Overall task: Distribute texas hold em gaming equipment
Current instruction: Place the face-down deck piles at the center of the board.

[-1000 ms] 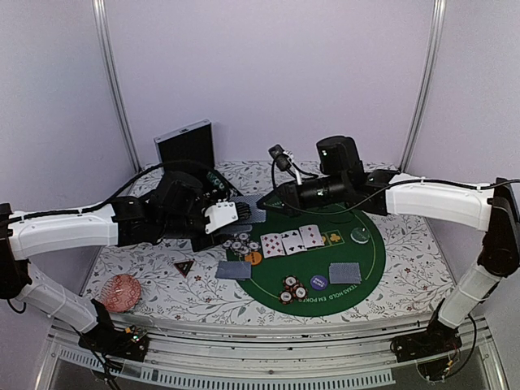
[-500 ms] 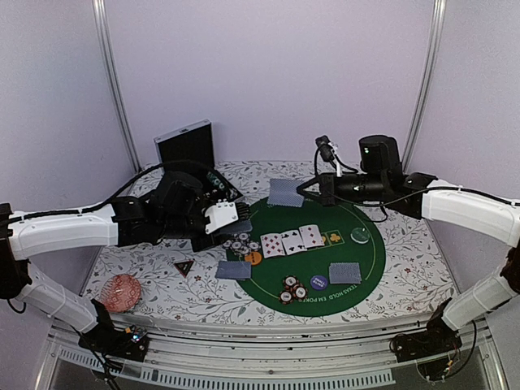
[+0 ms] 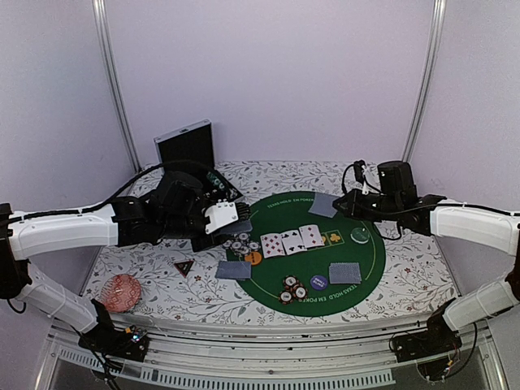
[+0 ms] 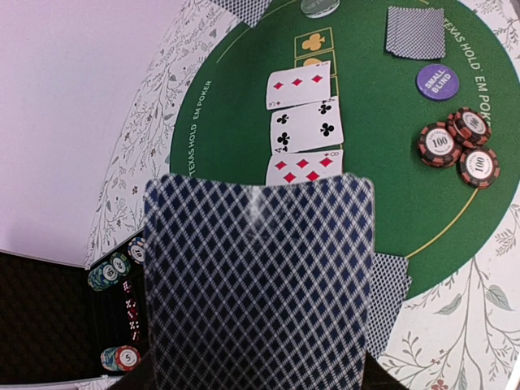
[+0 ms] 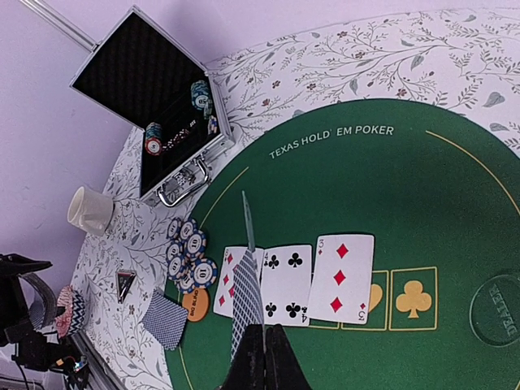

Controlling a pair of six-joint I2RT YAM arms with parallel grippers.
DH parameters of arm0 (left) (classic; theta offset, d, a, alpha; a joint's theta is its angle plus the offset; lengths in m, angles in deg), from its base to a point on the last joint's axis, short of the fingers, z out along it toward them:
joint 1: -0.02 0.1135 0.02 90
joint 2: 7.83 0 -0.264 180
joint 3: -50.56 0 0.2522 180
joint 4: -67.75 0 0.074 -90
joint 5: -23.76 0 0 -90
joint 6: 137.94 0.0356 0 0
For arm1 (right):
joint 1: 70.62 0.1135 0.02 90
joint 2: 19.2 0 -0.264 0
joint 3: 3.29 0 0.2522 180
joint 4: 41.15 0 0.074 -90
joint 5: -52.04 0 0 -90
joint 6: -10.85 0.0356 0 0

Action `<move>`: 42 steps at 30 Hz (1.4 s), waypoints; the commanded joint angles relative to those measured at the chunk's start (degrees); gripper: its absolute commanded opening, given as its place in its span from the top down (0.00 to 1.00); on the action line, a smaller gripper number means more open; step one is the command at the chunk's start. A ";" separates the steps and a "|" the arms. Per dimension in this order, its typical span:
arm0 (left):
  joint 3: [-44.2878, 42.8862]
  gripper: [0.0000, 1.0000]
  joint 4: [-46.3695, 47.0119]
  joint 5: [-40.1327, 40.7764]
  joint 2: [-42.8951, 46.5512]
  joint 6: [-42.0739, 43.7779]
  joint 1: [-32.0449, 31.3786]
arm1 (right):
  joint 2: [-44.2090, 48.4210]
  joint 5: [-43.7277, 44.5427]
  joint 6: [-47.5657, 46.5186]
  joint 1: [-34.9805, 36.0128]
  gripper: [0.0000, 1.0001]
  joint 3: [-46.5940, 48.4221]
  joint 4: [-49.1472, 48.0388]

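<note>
My left gripper (image 3: 223, 218) hovers by the mat's left edge, holding a deck of blue-grey-backed playing cards (image 4: 260, 284) that hides its fingers in the left wrist view. My right gripper (image 5: 264, 357) is shut on a single card (image 5: 248, 276), seen edge-on above the green mat (image 3: 361, 264), near its far right side. Three face-up cards (image 3: 291, 240) lie in a row. Blue chips (image 3: 241, 244), red chips (image 3: 292, 288), an orange button (image 3: 253, 258), a purple button (image 3: 318, 283), a pale-green button (image 3: 361, 236) and two face-down hands (image 3: 233, 270) (image 3: 344, 273) sit around them.
A black triangular marker (image 3: 184, 266) lies left of the mat. An open metal case (image 5: 154, 106) holding chips stands at the far left, with a cream mug (image 5: 91, 210) beside it. A red patterned round object (image 3: 120, 291) sits near the front left corner.
My right gripper has carried its card from beside the left gripper across the mat's far edge to the right. The left arm and its deck have not moved.
</note>
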State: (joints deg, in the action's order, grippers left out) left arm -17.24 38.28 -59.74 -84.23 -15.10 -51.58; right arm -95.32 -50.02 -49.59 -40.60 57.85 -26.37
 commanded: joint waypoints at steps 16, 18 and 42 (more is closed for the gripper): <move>3.81 0.52 -0.24 -12.45 -0.66 -10.52 -4.74 | -0.07 -12.72 -5.47 6.85 0.98 5.21 0.99; 7.02 0.51 1.68 -13.28 -0.32 -11.28 -6.93 | -0.32 -12.56 -6.31 7.79 0.98 6.10 2.69; 11.10 0.44 -1.70 -14.00 -19.28 -5.76 -11.28 | 0.34 -11.14 -7.39 10.70 0.98 5.04 5.31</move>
State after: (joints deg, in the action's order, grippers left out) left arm -6.77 38.72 -77.13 -100.75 -21.38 -62.24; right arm -95.34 -61.91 -56.11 -30.46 62.72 -21.30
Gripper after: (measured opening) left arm 0.525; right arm 0.022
